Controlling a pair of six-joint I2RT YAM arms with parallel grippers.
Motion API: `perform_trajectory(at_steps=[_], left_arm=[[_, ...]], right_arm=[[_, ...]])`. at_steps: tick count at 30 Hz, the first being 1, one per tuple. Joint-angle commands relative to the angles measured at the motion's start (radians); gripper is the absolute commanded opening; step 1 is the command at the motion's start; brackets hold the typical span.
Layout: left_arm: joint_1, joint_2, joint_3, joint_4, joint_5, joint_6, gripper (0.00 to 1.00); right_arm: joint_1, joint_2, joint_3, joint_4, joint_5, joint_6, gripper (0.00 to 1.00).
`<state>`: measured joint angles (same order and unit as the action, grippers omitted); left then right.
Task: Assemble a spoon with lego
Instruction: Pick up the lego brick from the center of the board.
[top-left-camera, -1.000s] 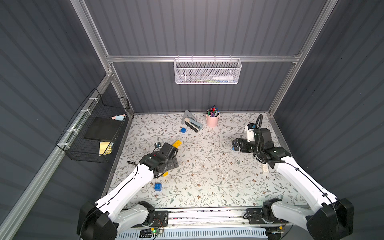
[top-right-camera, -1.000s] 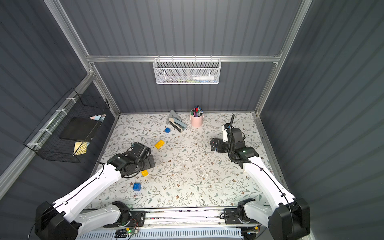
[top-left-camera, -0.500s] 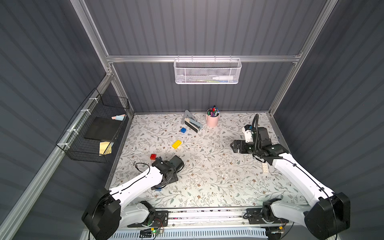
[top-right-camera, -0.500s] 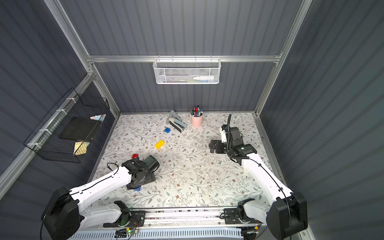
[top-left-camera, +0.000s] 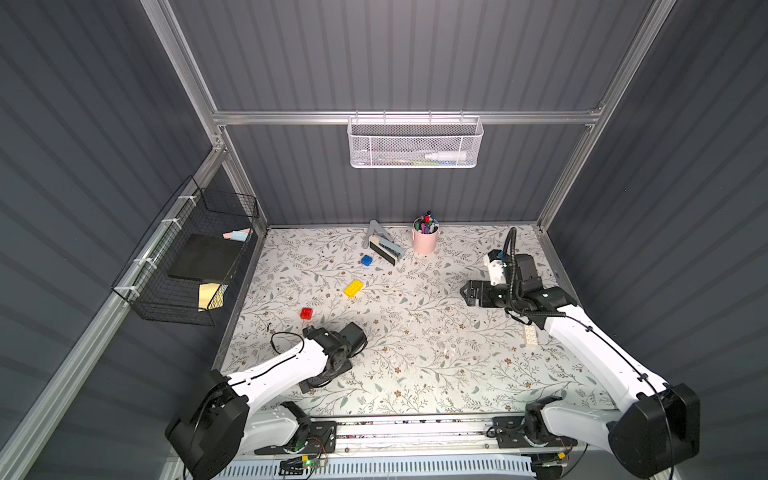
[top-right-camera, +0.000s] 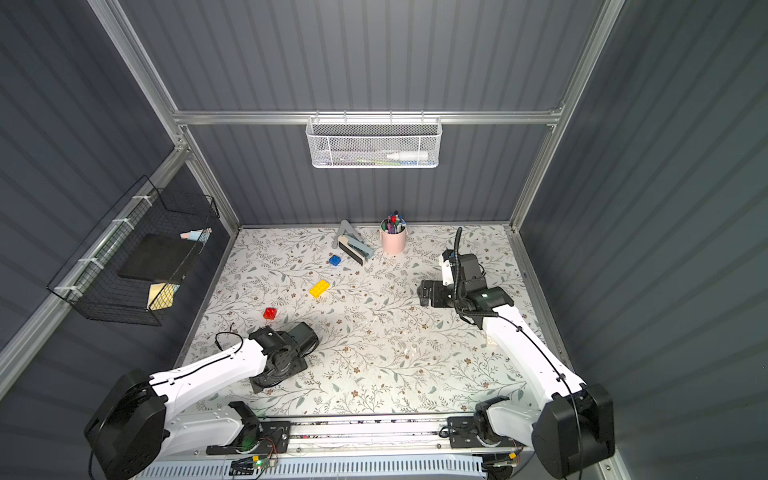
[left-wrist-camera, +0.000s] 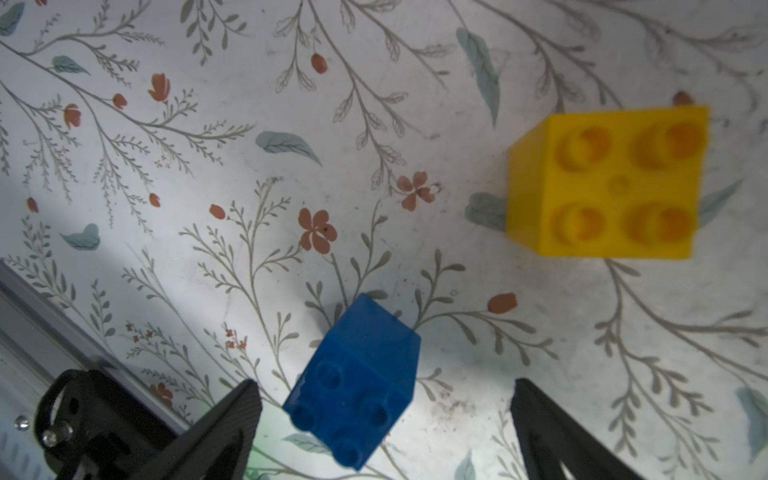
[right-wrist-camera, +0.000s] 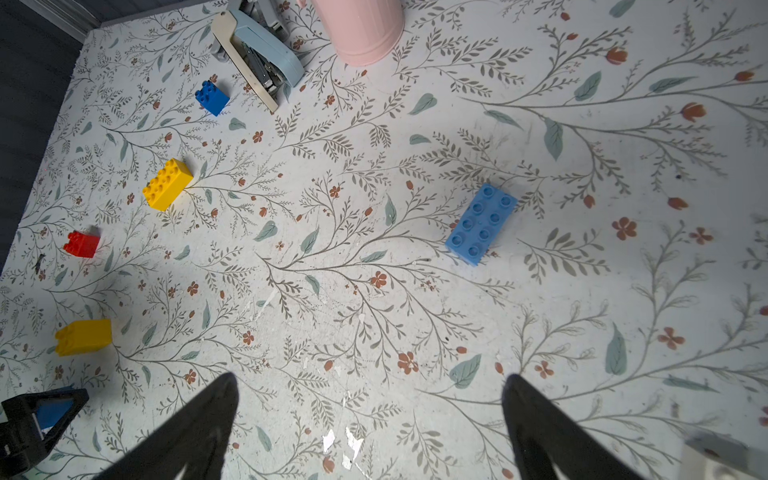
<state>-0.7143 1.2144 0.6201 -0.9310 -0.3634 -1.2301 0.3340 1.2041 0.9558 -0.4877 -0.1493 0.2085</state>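
No spoon exists yet: every brick lies loose and single on the counter (top-left-camera: 415, 365), so the build looks barely begun. The left claw (left-wrist-camera: 383, 386) hangs low, its jaws spread either side of a dark blue brick (left-wrist-camera: 357, 374) and touching neither side. A small yellow brick (left-wrist-camera: 606, 183) sits near. The right claw (right-wrist-camera: 370, 377) is spread and empty, with a light blue brick (right-wrist-camera: 482, 224) ahead of it. A long yellow brick (right-wrist-camera: 167, 184), a red brick (right-wrist-camera: 81, 244), a second dark blue brick (right-wrist-camera: 212, 97) and a white brick (top-left-camera: 530, 336) lie apart. All the joining is left to do.
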Motion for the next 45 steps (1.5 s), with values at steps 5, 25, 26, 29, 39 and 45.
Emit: perform_trajectory(at_steps=[5, 25, 26, 29, 39, 45], left_arm=[[-0.005, -0.022, -0.013, 0.084, 0.032, 0.070, 0.83], [-0.006, -0.036, 0.026, 0.041, 0.051, 0.088, 0.60], [-0.006, -0.036, 0.027, 0.037, 0.050, 0.088, 0.58], [-0.005, -0.031, 0.023, 0.034, 0.064, 0.091, 0.56], [-0.003, 0.004, 0.017, 0.052, 0.026, 0.102, 0.47], [0.003, -0.026, 0.031, 0.042, 0.009, 0.115, 0.36]], right_arm=[[0.004, -0.009, 0.019, -0.017, -0.006, -0.018, 0.99], [0.003, 0.003, 0.015, -0.012, -0.012, -0.027, 0.97], [0.003, 0.003, 0.016, -0.012, -0.016, -0.026, 0.97], [0.003, 0.003, 0.011, -0.012, -0.025, -0.027, 0.96], [0.005, 0.003, 0.004, -0.011, -0.061, -0.030, 0.92], [0.005, 0.035, 0.004, -0.011, -0.090, -0.034, 0.88]])
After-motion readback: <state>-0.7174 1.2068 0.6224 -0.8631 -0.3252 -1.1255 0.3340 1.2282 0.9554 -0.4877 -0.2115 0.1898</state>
